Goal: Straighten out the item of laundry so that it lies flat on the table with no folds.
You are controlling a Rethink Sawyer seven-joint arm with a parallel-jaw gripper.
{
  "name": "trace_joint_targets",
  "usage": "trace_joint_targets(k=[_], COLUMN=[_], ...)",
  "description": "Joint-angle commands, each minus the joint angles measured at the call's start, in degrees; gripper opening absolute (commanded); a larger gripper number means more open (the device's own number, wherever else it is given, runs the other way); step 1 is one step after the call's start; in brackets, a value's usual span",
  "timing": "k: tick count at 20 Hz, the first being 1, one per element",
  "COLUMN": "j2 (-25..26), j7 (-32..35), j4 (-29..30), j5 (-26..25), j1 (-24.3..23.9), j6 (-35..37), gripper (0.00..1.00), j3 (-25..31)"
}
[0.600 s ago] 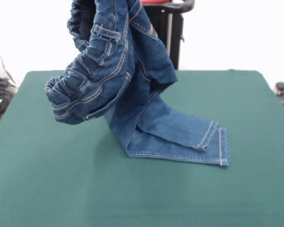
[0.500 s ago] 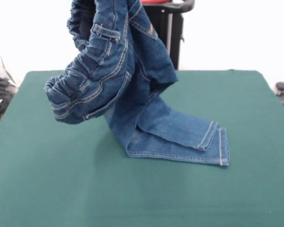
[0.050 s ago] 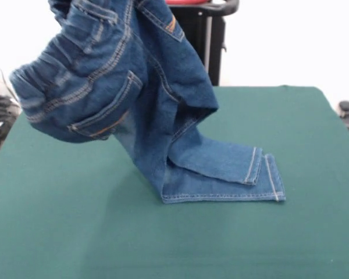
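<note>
Blue denim jeans [image 3: 145,99] hang lifted by the waist (orange stitching), leg cuffs resting on the green table [image 3: 75,232]

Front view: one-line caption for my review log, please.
Jeans lifted by the waist end above the green table, leg cuffs resting on the felt; tool not visible.

The jeans [image 3: 151,99] hang lifted at the waist end, which rises out of the picture's top edge; the claw itself does not show. The elastic waistband bulges out toward the picture's left, a pocket with orange stitching facing the camera. The legs slope down to the right and their lower ends lie on the green desk [image 3: 75,232], one over the other, hems side by side right of the middle.
</note>
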Motion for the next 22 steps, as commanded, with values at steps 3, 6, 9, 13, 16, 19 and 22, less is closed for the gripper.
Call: trace_joint_targets(k=[3, 6, 9, 13, 16, 19, 22], j2=[0.18, -0.18, -0.46, -0.90, -1.05, -1.07, -1.40], j7=[2.39, 2.96, 4.49, 6.14, 7.63, 8.91, 9.34], j4=[1.77, 4.59, 7.45, 7.59, 9.59, 13.58, 16.85], j5=[-0.49, -0.46, -0.37, -0.43, 0.09, 0.56, 0.59], j1=[0.46, 0.73, 1.47, 2.57, 3.35, 3.98, 4.41], j6=[3.05, -0.57, -4.07, -2.47, -4.79, -10.28, -14.20], gripper=[0.00, 0.00, 0.00, 0.00, 0.00, 0.00, 0.00], j3=[7.38, 7.85, 7.93, 7.01, 7.13, 7.66, 7.82])
